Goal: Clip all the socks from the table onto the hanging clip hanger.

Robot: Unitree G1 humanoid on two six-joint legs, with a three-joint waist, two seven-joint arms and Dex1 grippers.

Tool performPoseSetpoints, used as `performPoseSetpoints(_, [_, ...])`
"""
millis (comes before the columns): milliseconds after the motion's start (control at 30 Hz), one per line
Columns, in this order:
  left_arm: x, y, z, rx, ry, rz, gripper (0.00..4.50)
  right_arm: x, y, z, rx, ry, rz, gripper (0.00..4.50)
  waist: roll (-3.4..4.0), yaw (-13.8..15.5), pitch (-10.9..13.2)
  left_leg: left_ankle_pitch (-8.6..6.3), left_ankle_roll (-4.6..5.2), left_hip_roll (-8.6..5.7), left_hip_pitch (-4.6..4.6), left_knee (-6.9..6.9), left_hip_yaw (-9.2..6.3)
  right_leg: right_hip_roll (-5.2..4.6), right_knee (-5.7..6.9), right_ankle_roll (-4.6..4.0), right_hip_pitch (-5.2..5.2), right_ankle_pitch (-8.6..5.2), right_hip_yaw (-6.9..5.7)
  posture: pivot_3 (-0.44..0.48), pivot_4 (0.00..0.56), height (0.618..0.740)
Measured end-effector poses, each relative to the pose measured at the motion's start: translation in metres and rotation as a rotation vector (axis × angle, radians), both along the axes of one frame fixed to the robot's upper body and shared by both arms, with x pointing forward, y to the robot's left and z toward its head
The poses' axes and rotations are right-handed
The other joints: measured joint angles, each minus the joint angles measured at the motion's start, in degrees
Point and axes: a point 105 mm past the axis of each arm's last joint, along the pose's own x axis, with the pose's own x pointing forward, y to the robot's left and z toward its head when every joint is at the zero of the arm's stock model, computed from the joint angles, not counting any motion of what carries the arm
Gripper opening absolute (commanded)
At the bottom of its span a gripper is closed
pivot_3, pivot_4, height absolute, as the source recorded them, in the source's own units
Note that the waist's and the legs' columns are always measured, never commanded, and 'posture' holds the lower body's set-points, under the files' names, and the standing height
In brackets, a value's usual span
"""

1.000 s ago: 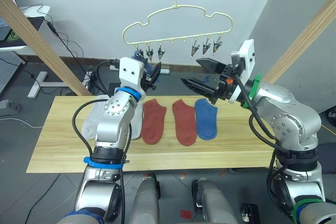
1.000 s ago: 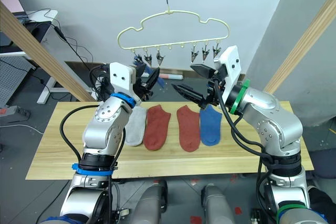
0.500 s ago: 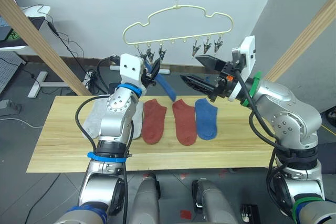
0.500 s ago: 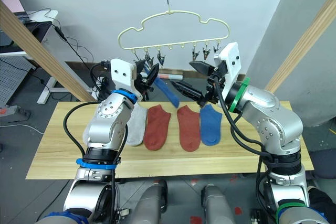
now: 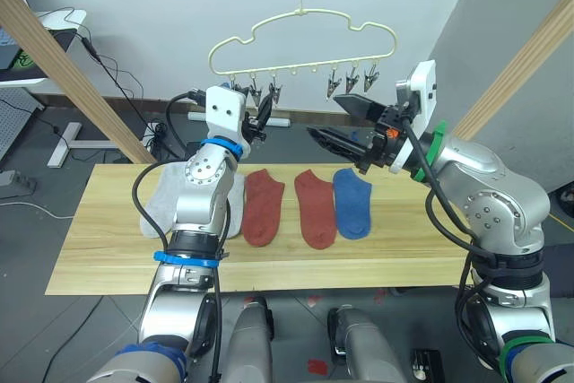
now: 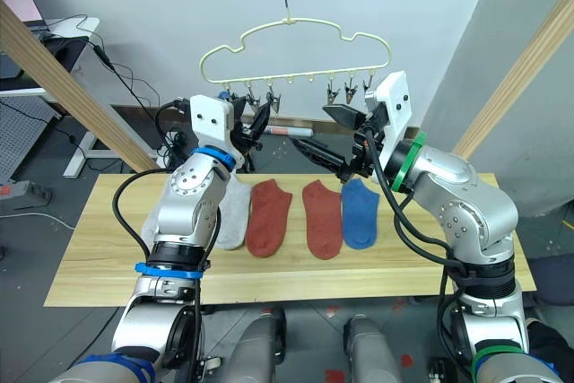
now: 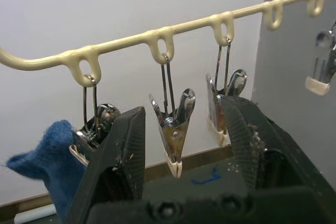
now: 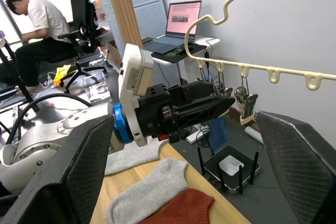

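The pale-yellow clip hanger [image 5: 305,38] hangs above the table [image 5: 108,248] with a row of grey clips [image 5: 352,78]. My left gripper [image 5: 262,123] is raised to the left-hand clips and is open, one clip [image 7: 176,129] between its fingers. A blue sock [image 7: 47,166] dangles at the clip beside it, apart from the fingers. My right gripper [image 5: 326,117] is open in the air under the right-hand clips, holding nothing. On the table lie two grey socks [image 5: 166,199], two rust red socks [image 5: 262,206] [image 5: 315,208] and one blue sock [image 5: 352,202].
Slanted wooden poles [image 5: 63,69] [image 5: 529,51] flank the table on both sides. Behind it are a grey wall, floor cables and a router [image 8: 231,166]. A person [image 8: 37,24] sits at a desk far off in the right wrist view.
My left gripper shifted slightly at the left-hand clips. The blue sock that trailed out from it half a second ago now hangs back at the clips. The right gripper stayed put.
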Motion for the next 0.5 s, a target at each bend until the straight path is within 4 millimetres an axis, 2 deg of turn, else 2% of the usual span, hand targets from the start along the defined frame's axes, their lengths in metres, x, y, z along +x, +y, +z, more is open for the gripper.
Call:
performPoseSetpoints(167, [0.0034,-0.0002,0.0022,0.01,-0.011,0.006,2.49,0.0002,-0.0002,0.0002,0.0,0.0,-0.002,4.5,0.0,-0.1,0.0,0.0,0.0,0.0,0.0,0.01,0.0,0.0,0.0,0.0,0.0,0.0,0.0,-0.014,0.258,0.74])
performPoseSetpoints(267, [0.0065,0.0019,0.0022,0.016,-0.014,0.026,1.92,0.0009,-0.0006,0.0003,0.001,0.0,-0.01,4.5,0.0,-0.1,0.0,0.0,0.0,0.0,0.0,0.02,-0.01,0.0,0.0,0.0,0.01,0.0,-0.01,-0.014,0.258,0.74])
performPoseSetpoints(367, [0.0076,0.003,0.0017,0.02,-0.013,0.032,1.09,0.0014,-0.0009,0.0003,0.002,0.0,-0.015,4.5,0.0,-0.2,0.0,0.0,0.0,0.0,0.0,0.02,0.0,0.0,0.01,0.0,0.01,0.0,0.0,-0.014,0.258,0.74])
performPoseSetpoints(500, [0.0078,0.0031,0.0008,0.02,-0.015,0.033,1.09,0.0018,-0.0016,0.0003,0.0,0.0,-0.02,4.5,0.0,-0.2,0.0,0.0,0.0,0.0,0.0,0.02,0.0,0.0,0.01,0.0,0.01,0.0,-0.01,-0.021,0.258,0.74])
